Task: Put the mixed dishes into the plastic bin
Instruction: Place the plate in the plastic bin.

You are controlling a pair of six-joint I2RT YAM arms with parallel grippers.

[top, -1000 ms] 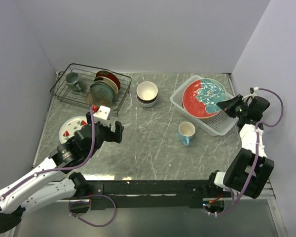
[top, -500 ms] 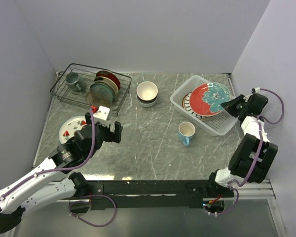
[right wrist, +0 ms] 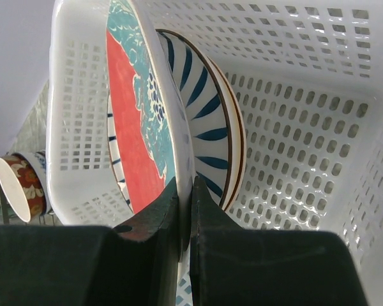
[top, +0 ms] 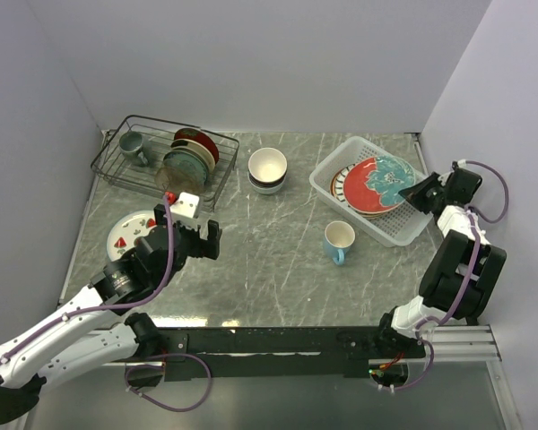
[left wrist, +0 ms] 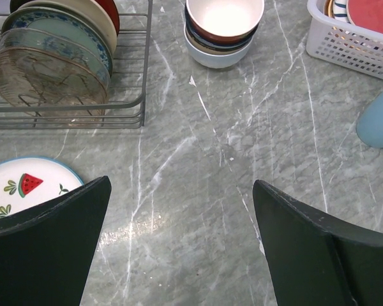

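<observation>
Plates point(top: 374, 184) in bin point(top: 325, 180), mug point(top: 338, 240) before it

White lattice bin point(top: 398, 226) sat back right on the table. Inside it, a red and teal plate point(top: 381, 184) leaned at a tilt over a navy-striped plate point(top: 342, 184). Light blue mug point(top: 338, 240) stood upright just in front of the bin. Stacked bowls point(top: 268, 169) were mid-back, and the watermelon plate point(top: 124, 231) lay flat far left.

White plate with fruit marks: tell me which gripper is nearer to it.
Left. The left gripper hangs open just beside the white plate with fruit marks. The right gripper is across the table at the plastic bin, shut on the red plate.
</observation>
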